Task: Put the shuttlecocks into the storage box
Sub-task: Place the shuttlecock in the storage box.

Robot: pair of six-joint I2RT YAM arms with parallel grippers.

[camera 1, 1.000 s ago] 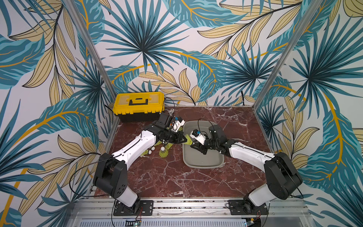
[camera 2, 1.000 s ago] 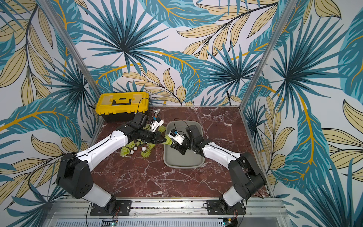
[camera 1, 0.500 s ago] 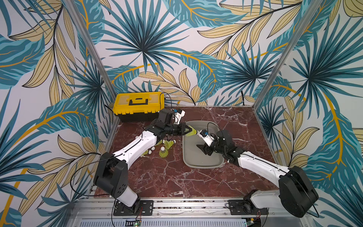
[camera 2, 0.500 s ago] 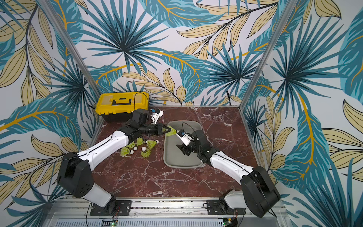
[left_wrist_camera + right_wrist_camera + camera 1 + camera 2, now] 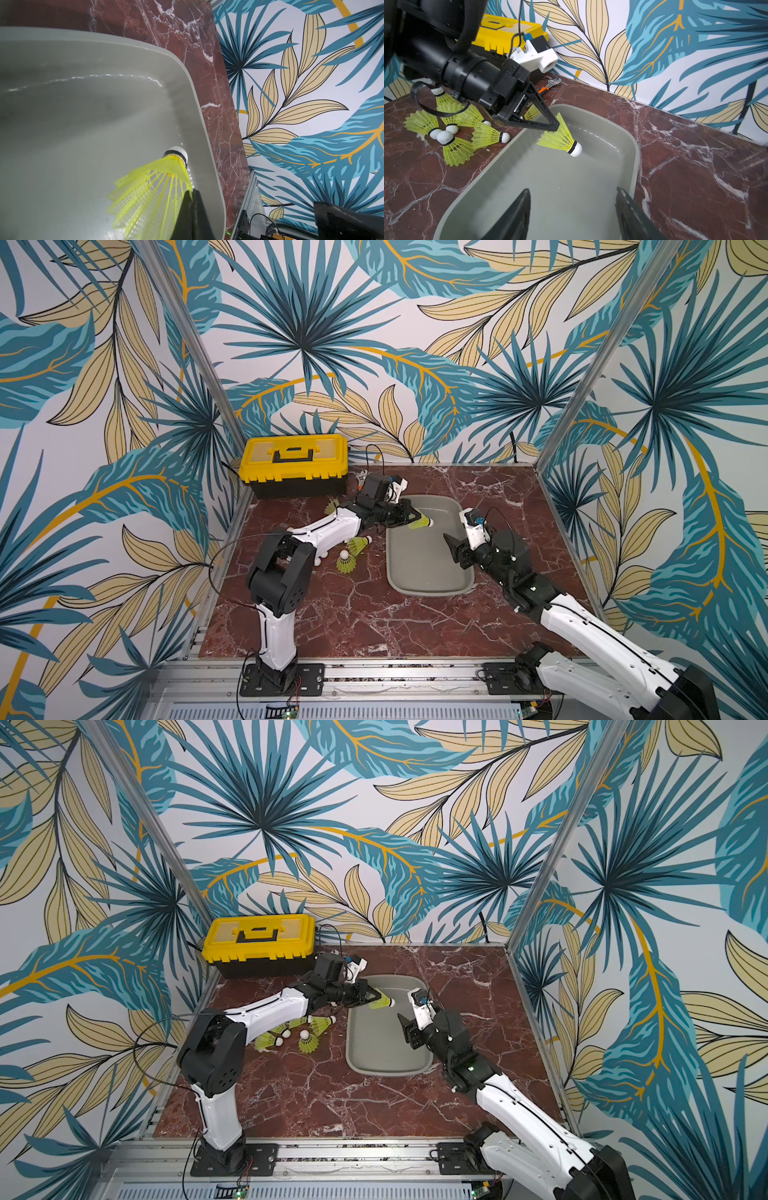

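The shuttlecock (image 5: 560, 141) is pinched by its skirt edge in the closed left gripper (image 5: 556, 128), above the 11 o'clock corner of the storage box (image 5: 428, 593). The right gripper (image 5: 573, 190) is held wide and empty at 3 o'clock. On release, the mesh may be snagged or the nearby rim overshot.

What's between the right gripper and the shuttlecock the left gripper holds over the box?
Only bare floor of the storage box lies between them, shown in the right wrist view.
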